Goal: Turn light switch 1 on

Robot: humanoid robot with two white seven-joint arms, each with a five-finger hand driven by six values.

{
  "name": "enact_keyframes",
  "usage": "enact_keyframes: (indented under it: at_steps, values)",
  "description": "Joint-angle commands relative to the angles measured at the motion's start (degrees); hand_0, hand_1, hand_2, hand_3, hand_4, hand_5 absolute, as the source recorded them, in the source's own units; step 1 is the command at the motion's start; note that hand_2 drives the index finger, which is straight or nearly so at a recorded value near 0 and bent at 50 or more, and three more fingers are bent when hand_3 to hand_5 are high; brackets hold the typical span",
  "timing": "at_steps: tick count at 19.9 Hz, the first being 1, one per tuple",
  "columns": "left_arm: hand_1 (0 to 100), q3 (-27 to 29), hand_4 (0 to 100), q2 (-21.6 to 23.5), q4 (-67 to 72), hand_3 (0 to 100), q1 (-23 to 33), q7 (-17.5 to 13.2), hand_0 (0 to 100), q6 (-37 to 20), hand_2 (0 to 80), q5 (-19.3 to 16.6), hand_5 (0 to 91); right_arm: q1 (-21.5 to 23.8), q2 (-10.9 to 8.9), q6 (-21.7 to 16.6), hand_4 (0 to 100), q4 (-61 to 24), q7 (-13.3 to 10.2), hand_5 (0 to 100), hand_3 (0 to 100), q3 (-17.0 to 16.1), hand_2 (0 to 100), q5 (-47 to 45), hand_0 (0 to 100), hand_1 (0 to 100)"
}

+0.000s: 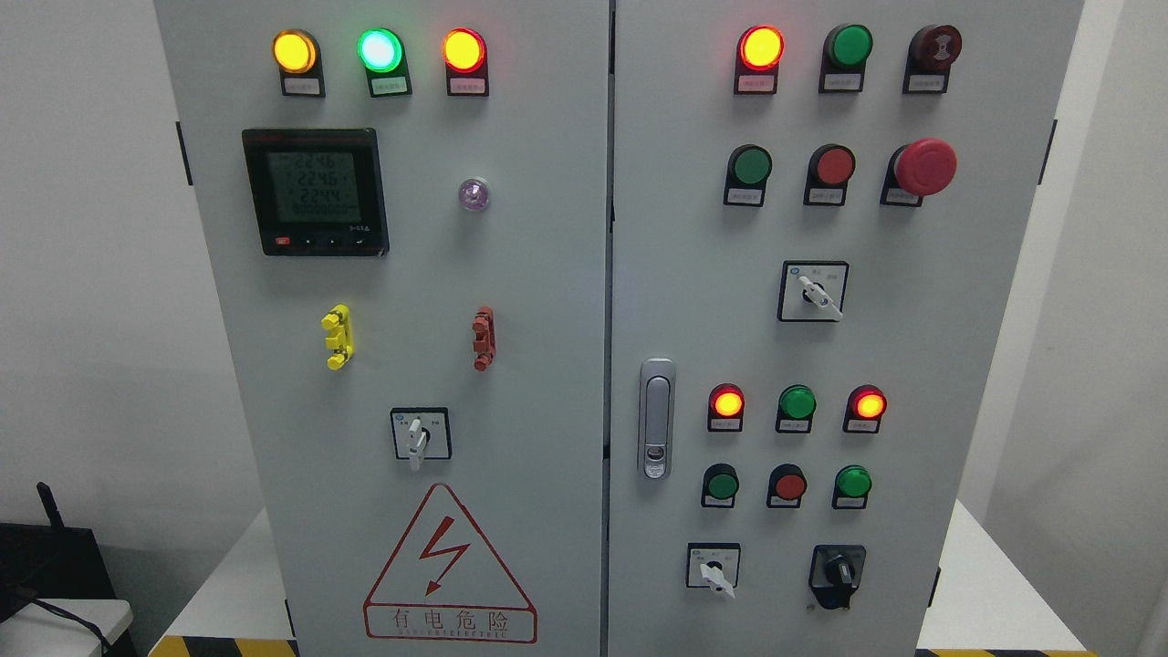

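scene: grey metal electrical cabinet [511, 274] with lamps, pushbuttons, rotary selector switches | switch 1: labels unreadable, cannot tell which | robot hand: neither in view, state and nearer side unknown

We see a lit digital meter [315, 192], red mushroom stop button [924, 167], door latch [656, 418], lightning warning triangle [449, 566], all on the cabinet [547, 274] atop a white counter [985, 593].

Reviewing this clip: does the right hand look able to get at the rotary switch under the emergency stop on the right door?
Probably yes, though neither hand is in view. The white-handled rotary switch sits exposed on the right door, below the red emergency stop, with nothing in front of it. Reach itself cannot be judged.
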Motion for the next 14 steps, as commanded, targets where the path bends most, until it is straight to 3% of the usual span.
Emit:
enact_keyframes:
  at_steps: [1, 14]
  values:
    - [10, 0.02, 0, -1.08, -1.37, 0, 0.0, 0.27, 46, -0.04, 0.0, 0.14, 0.0, 0.0, 0.0, -0.01, 0, 0.02, -0.05, 0, 0, 0.0, 0, -0.97, 12, 39]
    - [9, 0.63, 0, -1.08, -2.34, 0, 0.79, 0.53, 46, -0.3, 0.0, 0.22, 0.0, 0.0, 0.0, -0.01, 0, 0.02, 0.04, 0, 0, 0.0, 0, -0.97, 12, 39]
